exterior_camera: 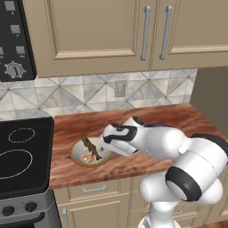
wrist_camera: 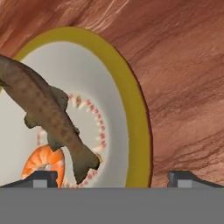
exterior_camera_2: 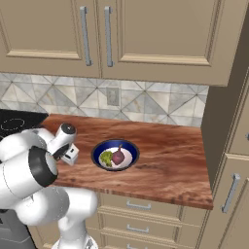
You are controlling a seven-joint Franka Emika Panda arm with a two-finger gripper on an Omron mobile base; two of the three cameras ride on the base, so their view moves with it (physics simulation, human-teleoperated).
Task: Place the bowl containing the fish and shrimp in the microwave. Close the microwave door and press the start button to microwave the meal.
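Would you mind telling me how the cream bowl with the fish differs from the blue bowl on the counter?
The shallow cream bowl with a golden-tan rim holds a slim dark brown fish and an orange shrimp; the deep blue bowl holds green and purple food. The cream bowl sits near the black stove, with the gripper straddling its rim; the blue bowl stands apart. Both are round and rest upright on the wooden counter.

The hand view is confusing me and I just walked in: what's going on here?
The robot's gripper is down close over the bowl on the wooden counter, beside the stove. Its fingers stand apart on either side of the golden rim, open and not yet gripping. The fish and the shrimp lie inside. A blue bowl of green and purple food sits farther along the counter. Nothing has been lifted.
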